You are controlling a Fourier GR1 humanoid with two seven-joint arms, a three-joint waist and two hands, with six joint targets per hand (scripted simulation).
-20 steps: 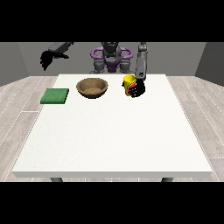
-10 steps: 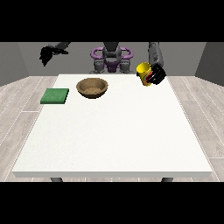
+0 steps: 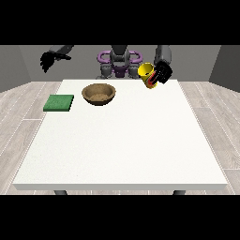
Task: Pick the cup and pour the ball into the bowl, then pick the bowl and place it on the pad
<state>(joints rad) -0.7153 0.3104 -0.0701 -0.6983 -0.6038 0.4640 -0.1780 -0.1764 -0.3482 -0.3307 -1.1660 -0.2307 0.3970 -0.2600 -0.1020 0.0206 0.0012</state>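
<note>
Two hands are in play, and only one has work to do yet. Farthest to the left of the bowl (image 3: 99, 93), the hand at the view's left (image 3: 47, 60) hangs raised off the table's (image 3: 122, 145) edge, holding nothing; whether its fingers are curled or relaxed I cannot tell. Just left of the bowl lies the green pad (image 3: 59, 102), flat on the table and untouched. The bowl itself sits in the same spot as a second ago, holding no ball that I can see. To the right of the bowl and above it, the hand at the view's right (image 3: 160, 73) has its fingers wrapped round the yellow cup (image 3: 146, 72), which a second ago stood on the table and is now lifted and tipped, its mouth turned toward the bowl (the ball is not visible). So the pick looks done and the pour is beginning; the cup probably needs to travel further over the bowl before tilting more.
</note>
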